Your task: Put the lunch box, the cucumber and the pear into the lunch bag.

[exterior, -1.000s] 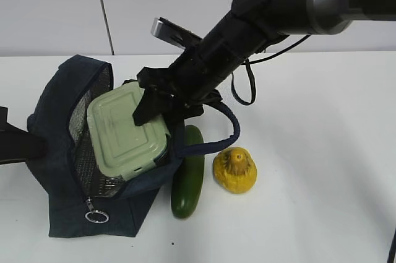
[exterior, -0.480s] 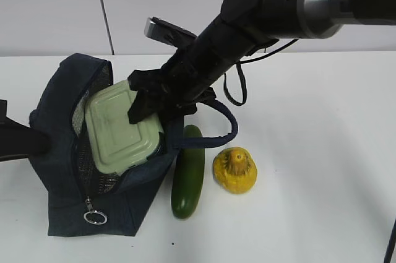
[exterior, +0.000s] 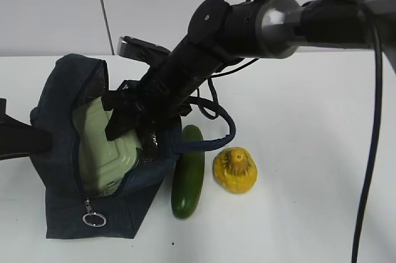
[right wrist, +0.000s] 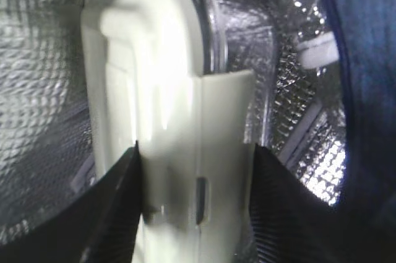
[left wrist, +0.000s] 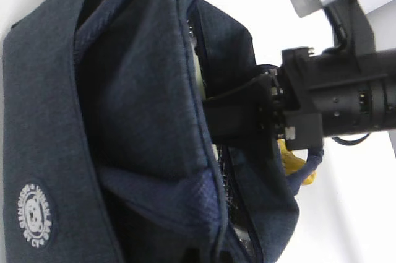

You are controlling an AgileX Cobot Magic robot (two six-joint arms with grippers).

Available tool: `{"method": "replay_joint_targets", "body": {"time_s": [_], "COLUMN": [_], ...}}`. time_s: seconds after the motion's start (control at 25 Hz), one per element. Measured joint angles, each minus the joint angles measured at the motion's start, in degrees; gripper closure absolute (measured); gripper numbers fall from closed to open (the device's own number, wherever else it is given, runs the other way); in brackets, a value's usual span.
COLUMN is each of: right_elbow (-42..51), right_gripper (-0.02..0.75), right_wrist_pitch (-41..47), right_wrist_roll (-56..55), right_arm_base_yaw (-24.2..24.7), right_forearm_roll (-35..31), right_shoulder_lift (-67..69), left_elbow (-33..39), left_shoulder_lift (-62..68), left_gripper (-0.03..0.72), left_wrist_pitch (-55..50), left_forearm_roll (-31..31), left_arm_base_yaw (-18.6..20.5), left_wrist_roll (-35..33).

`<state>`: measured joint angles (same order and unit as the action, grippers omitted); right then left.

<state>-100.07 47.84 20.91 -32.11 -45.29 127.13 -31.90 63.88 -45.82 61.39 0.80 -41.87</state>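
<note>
The navy lunch bag (exterior: 62, 176) lies open at the left, flap up. The lunch box (exterior: 102, 151), with its sage-green lid, stands tilted inside it, mostly within the opening. My right gripper (exterior: 127, 117) holds the lunch box, reaching into the bag. In the right wrist view its fingers (right wrist: 117, 207) clamp the lunch box (right wrist: 154, 90) against the silvery lining (right wrist: 37, 90). The cucumber (exterior: 189, 173) and the pear (exterior: 235, 170) lie on the table right of the bag. My left gripper (exterior: 34, 142) holds the bag's left side; the left wrist view shows bag fabric (left wrist: 62, 120) pinched at the bottom.
The bag's looped handle (exterior: 223, 120) arches over the cucumber's far end, under the right arm. The zipper ring pull (exterior: 94, 219) hangs at the bag's front corner. A white table (exterior: 309, 151) stretches to the right, with a white wall behind.
My right gripper has moved left and down, carrying the lunch box from the bag's mouth deeper inside. The box has tipped more onto its edge. The cucumber and the pear have not moved.
</note>
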Motion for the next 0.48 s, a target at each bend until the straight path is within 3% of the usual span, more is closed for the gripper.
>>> {"method": "replay_joint_targets", "body": {"time_s": [0.24, 0.48], "right_elbow": [-0.58, -1.30], "right_gripper": [0.336, 0.237], "right_wrist_pitch": [0.11, 1.09], "right_wrist_roll": [-0.39, -0.42], "right_arm_base_yaw": [-0.21, -0.22], "right_forearm_roll": [2.11, 3.20], "right_shoulder_lift": [1.46, 1.46], "left_elbow": [0.00, 0.00], "left_shoulder_lift": [0.00, 0.00], "left_gripper": [0.701, 0.701], "left_wrist_pitch": [-0.52, -1.16], "left_forearm_roll": [0.29, 0.35], "left_arm_base_yaw": [0.00, 0.00], "left_wrist_roll": [-0.03, -0.16]}}
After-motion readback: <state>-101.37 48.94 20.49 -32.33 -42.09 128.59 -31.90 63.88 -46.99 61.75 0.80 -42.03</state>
